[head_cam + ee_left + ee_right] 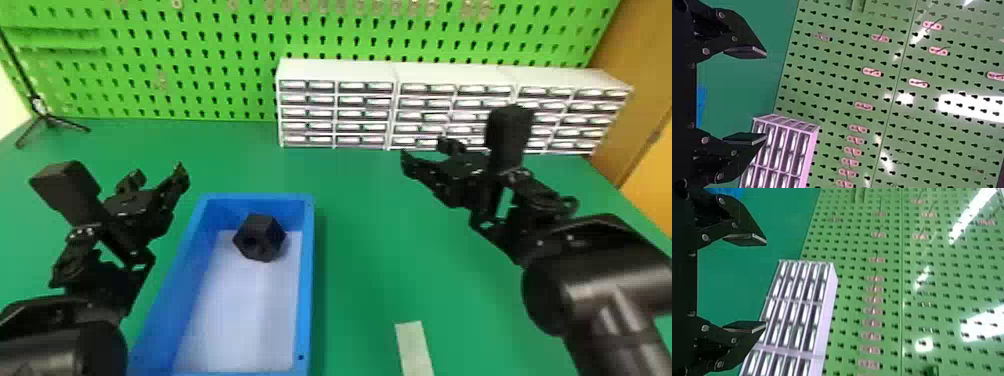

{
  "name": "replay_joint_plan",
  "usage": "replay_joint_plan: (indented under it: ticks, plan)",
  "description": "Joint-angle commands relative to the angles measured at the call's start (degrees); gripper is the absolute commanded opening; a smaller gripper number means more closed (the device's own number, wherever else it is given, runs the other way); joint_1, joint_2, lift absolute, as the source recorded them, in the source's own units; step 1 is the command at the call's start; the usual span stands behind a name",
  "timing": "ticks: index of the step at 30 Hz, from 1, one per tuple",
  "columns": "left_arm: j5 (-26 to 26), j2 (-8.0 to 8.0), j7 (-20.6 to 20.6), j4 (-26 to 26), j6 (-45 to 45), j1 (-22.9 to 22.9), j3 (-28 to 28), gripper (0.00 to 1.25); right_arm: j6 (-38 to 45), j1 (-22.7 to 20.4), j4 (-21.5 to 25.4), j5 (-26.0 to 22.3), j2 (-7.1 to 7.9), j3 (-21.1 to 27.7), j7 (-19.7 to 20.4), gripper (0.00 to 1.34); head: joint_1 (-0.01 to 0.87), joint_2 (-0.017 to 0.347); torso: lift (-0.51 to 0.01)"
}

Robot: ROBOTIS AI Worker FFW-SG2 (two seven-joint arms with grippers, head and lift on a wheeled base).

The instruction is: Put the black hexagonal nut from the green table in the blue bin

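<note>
Black hexagonal nut (260,238) is lying in the blue bin (306,280); left gripper (766,96) and right gripper (766,284) are flanking the bin, jaws agape, any retreat ideally clearing its rim.

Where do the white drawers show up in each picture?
Head view: the white drawers stand at the back of the table, right of centre.
Left wrist view: drawers partly behind one finger of the left gripper.
Right wrist view: drawers partly behind one finger of the right gripper.
Shared landmark: the green pegboard behind the drawers.
</note>
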State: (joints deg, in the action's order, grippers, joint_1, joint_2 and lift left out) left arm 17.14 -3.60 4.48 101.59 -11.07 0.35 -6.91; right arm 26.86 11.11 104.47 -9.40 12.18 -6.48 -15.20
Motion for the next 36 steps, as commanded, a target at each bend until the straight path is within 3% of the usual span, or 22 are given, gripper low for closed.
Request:
replay_joint_plan:
  ticks: [1,11,19,36]
  plan:
    - [-0.1,0.00,0.0,-0.1,0.0,-0.3,0.2,0.74,-1.0,-2.3,0.9,0.7,-1.02,4.5,0.0,0.83,0.692,0.008,-0.097]
    - [0.2,0.00,0.0,0.0,0.0,-0.3,0.0,0.74,-4.6,-7.2,2.0,2.2,-3.65,14.2,0.0,0.82,0.692,0.008,-0.097]
    - [0.4,0.00,0.0,0.1,0.0,0.2,-0.5,0.74,-4.6,-9.7,3.3,2.9,-4.62,19.7,0.0,0.83,0.692,0.008,-0.097]
    - [0.5,0.00,0.0,0.7,0.0,0.4,-0.2,0.74,-4.6,-11.5,3.9,2.7,-5.06,22.5,0.0,0.83,0.692,0.008,-0.097]
